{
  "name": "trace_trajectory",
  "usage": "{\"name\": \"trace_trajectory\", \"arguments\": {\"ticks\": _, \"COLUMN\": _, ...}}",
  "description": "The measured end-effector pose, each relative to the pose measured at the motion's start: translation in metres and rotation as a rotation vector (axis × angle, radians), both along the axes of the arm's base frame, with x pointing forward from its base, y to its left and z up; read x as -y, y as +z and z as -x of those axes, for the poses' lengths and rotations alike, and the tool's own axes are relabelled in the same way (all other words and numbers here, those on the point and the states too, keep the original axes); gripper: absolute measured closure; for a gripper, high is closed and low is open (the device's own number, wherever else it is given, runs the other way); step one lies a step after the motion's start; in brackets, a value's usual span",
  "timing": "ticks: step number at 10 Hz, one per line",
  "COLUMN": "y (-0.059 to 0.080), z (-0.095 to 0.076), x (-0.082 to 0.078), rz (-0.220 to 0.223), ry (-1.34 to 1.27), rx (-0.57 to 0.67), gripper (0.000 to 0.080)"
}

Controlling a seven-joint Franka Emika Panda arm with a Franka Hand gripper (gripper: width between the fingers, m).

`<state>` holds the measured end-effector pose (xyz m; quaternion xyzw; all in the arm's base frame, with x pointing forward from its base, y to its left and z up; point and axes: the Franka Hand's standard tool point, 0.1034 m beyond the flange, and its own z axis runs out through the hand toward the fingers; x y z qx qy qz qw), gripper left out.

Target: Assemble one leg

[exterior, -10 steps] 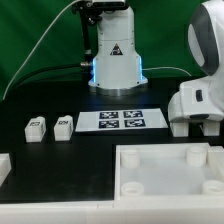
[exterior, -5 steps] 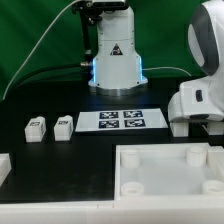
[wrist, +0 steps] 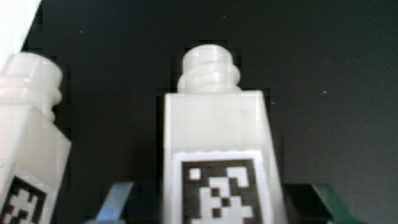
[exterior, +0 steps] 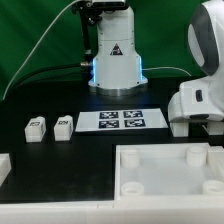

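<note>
In the wrist view a white leg (wrist: 215, 130) with a black-and-white tag and a ribbed round tip lies on the black table between my fingers. My gripper (wrist: 224, 205) is closed on the leg, one finger (wrist: 125, 202) on each side. A second leg (wrist: 29, 120) lies right beside it. In the exterior view two more legs (exterior: 36, 127) (exterior: 63, 125) lie at the left. The arm's white hand (exterior: 196, 108) is low at the right and hides the fingers and most of the legs under it.
The large white tray (exterior: 165, 172) with round corner sockets fills the front right. The marker board (exterior: 122, 120) lies mid-table. The robot base (exterior: 116, 60) stands at the back. A white part (exterior: 3, 165) shows at the left edge.
</note>
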<state>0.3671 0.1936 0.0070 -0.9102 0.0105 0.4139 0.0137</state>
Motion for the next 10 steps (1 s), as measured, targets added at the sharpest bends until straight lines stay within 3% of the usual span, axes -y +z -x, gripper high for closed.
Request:
{"name": "trace_trajectory", "arguments": {"ticks": 1, "y": 0.001, "z": -0.003, "x": 0.000, "rz": -0.002, "ry": -0.002, "rx": 0.027, "gripper": 0.0509}}
{"name": "trace_trajectory", "arguments": {"ticks": 2, "y": 0.019, "z": -0.010, "x": 0.006, "rz": -0.020, "ry": 0.027, "rx": 0.015, "gripper": 0.0509}}
{"name": "trace_trajectory", "arguments": {"ticks": 3, "y": 0.041, "z": -0.028, "x": 0.014, "rz": -0.042, "ry": 0.037, "rx": 0.044, "gripper": 0.0509}}
{"name": "trace_trajectory", "arguments": {"ticks": 4, "y": 0.058, "z": -0.050, "x": 0.019, "rz": -0.044, "ry": 0.041, "rx": 0.178, "gripper": 0.0509}}
{"name": "trace_trajectory", "arguments": {"ticks": 6, "y": 0.093, "z": -0.065, "x": 0.025, "rz": -0.041, "ry": 0.055, "rx": 0.381, "gripper": 0.0509}}
{"name": "trace_trajectory", "arguments": {"ticks": 7, "y": 0.096, "z": -0.064, "x": 0.021, "rz": -0.035, "ry": 0.053, "rx": 0.501, "gripper": 0.0509}}
{"name": "trace_trajectory", "arguments": {"ticks": 8, "y": 0.094, "z": -0.055, "x": 0.023, "rz": -0.036, "ry": 0.057, "rx": 0.526, "gripper": 0.0509}}
{"name": "trace_trajectory", "arguments": {"ticks": 10, "y": 0.093, "z": -0.063, "x": 0.023, "rz": -0.051, "ry": 0.064, "rx": 0.558, "gripper": 0.0508}}
